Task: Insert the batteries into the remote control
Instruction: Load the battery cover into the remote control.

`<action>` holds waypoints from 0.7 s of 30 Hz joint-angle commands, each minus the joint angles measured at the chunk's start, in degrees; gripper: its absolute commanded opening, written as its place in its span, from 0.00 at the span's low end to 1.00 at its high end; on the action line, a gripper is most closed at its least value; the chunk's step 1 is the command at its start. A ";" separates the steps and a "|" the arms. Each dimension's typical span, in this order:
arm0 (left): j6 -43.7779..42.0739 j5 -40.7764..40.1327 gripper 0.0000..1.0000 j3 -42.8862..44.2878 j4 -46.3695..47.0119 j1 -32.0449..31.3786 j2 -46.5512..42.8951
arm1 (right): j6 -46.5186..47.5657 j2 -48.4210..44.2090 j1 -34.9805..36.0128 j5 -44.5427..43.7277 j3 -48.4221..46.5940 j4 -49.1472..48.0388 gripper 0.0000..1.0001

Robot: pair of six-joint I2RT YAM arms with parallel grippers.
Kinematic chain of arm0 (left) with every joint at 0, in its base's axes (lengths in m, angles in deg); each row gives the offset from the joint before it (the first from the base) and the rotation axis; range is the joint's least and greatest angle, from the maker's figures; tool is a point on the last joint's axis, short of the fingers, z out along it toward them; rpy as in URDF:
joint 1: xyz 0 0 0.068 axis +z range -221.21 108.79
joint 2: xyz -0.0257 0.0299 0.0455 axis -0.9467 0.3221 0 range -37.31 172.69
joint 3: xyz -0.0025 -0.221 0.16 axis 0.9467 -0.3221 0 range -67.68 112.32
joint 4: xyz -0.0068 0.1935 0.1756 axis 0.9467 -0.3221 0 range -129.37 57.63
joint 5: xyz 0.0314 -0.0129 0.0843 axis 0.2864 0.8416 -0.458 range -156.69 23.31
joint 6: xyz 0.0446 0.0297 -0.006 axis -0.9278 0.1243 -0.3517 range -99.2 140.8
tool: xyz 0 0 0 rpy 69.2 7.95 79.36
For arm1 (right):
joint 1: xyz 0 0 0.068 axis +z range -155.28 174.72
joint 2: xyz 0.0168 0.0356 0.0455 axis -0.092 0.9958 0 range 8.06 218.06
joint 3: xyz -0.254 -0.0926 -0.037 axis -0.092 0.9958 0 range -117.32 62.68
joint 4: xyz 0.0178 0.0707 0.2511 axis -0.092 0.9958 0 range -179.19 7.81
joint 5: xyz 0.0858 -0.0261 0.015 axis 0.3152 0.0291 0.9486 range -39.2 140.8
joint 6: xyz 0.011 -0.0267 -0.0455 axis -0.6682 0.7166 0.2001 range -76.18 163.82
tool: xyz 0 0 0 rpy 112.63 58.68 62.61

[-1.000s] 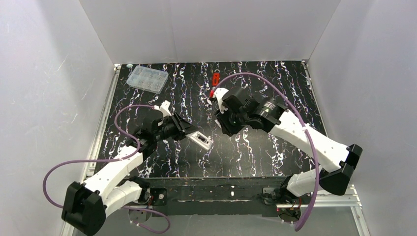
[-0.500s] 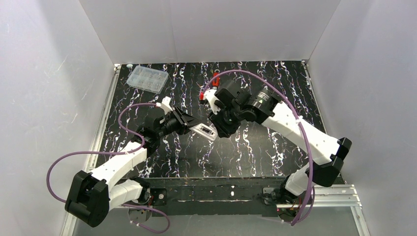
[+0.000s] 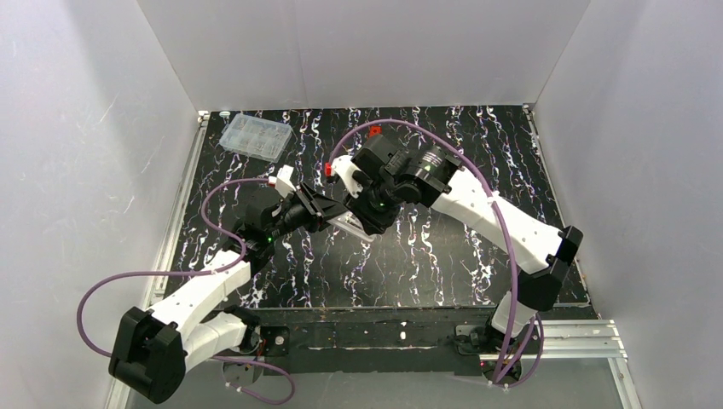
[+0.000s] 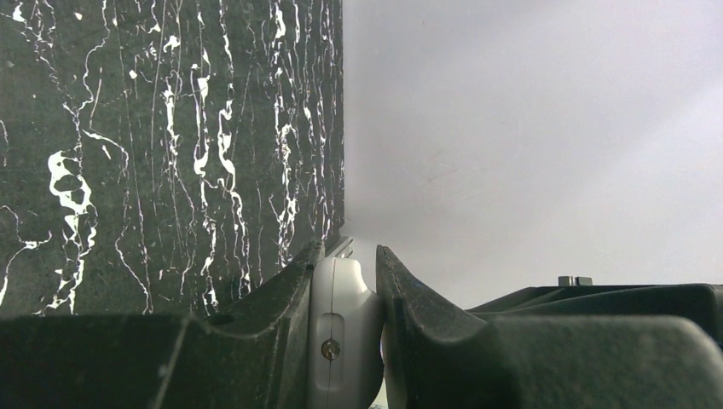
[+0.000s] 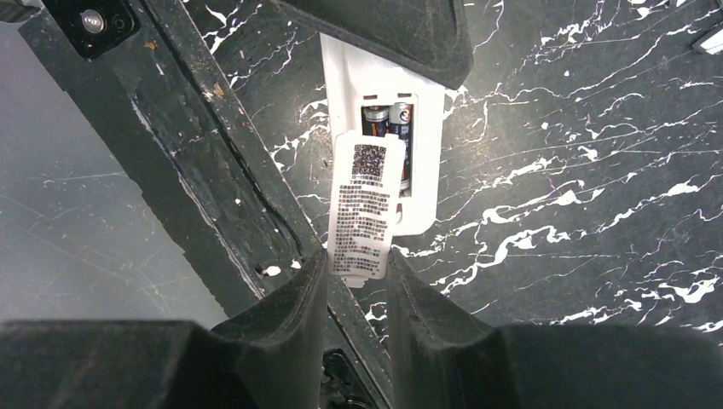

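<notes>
The left gripper (image 4: 348, 260) is clenched on the one remote control (image 5: 422, 179), holding it by its broad front and back faces over the middle-left of the black, white-veined table (image 3: 443, 256). In the left wrist view the white casing sits wedged between the two dark fingers, with a small screw showing on its end.

The remote's back faces the right wrist camera, and its battery compartment is uncovered. Two batteries (image 5: 390, 119) lie in it side by side — one dark, one bluish, their upper ends showing.

The right gripper (image 5: 358, 264) grasps the single battery cover (image 5: 365, 200), a small white piece with a QR code and fine print on it, pinching its lower end between the fingers. The cover's upper end overlaps the left part of the compartment at a slight tilt; whether it touches the remote there, I cannot tell.

One clear plastic compartment box (image 3: 254, 136) sits at the far left corner of the table — well apart from both grippers.
</notes>
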 commanded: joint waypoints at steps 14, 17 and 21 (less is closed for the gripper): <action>1.24 2.15 0.00 0.77 2.44 -0.26 -2.37 | 2.91 2.36 0.80 0.13 -2.96 1.37 0.20; 1.38 2.12 0.00 0.72 2.53 -0.26 -2.43 | 2.98 2.55 0.93 0.00 -2.71 1.30 0.20; 1.63 2.12 0.00 0.66 2.87 -0.26 -2.43 | 3.19 2.62 0.98 -0.48 -2.54 1.15 0.19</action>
